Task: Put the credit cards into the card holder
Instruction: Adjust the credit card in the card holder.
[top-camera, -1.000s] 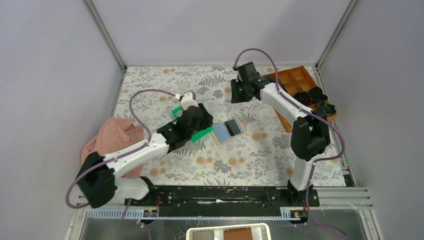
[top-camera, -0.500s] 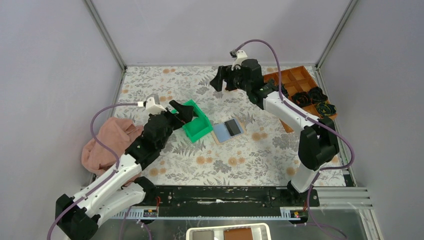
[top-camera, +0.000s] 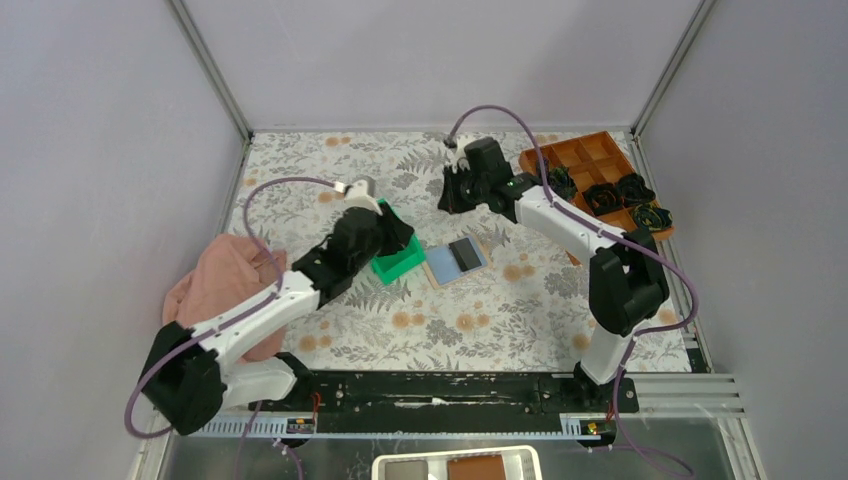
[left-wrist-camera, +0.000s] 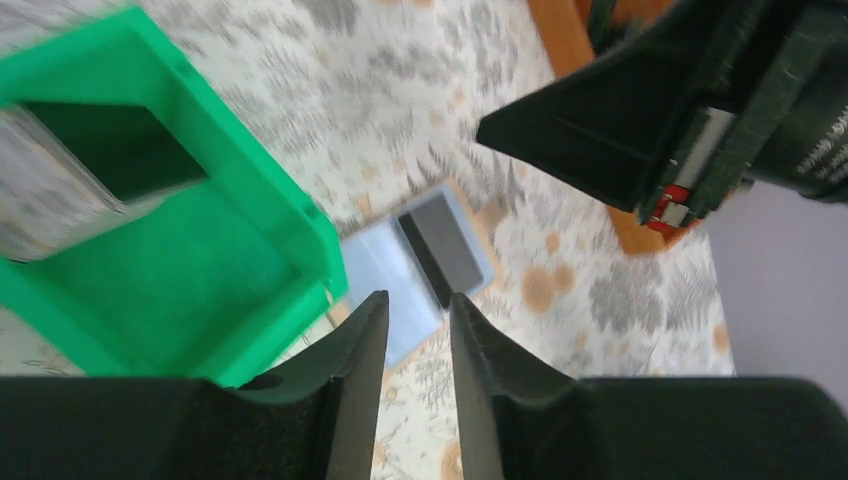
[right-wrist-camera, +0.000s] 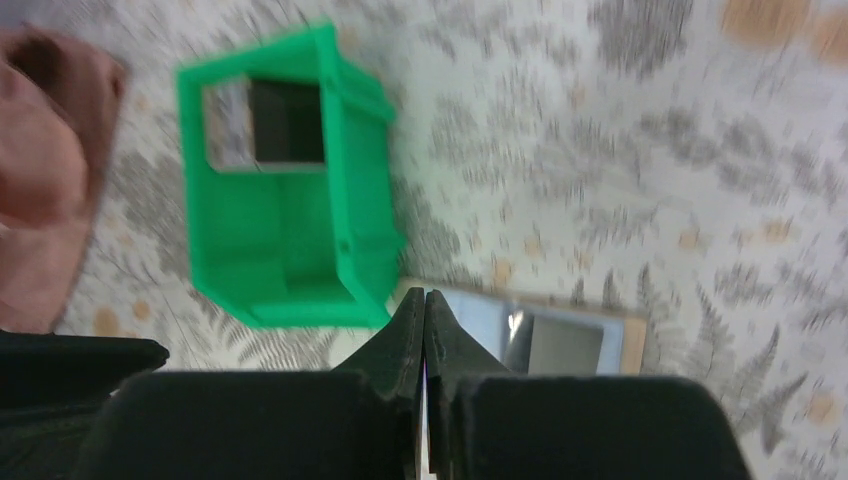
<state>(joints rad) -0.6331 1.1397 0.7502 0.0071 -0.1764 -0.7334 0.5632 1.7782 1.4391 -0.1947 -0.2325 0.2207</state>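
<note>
From above, the holder lies open mid-way across the counter with a card on it, likely spread for loading; the left wrist shows the left end effector slightly parted, empty, beside the tray; the right wrist shows the right end effector pinched closed.

Green tray mid-table, pink cloth left; orange box holds dark rosettes.
</note>
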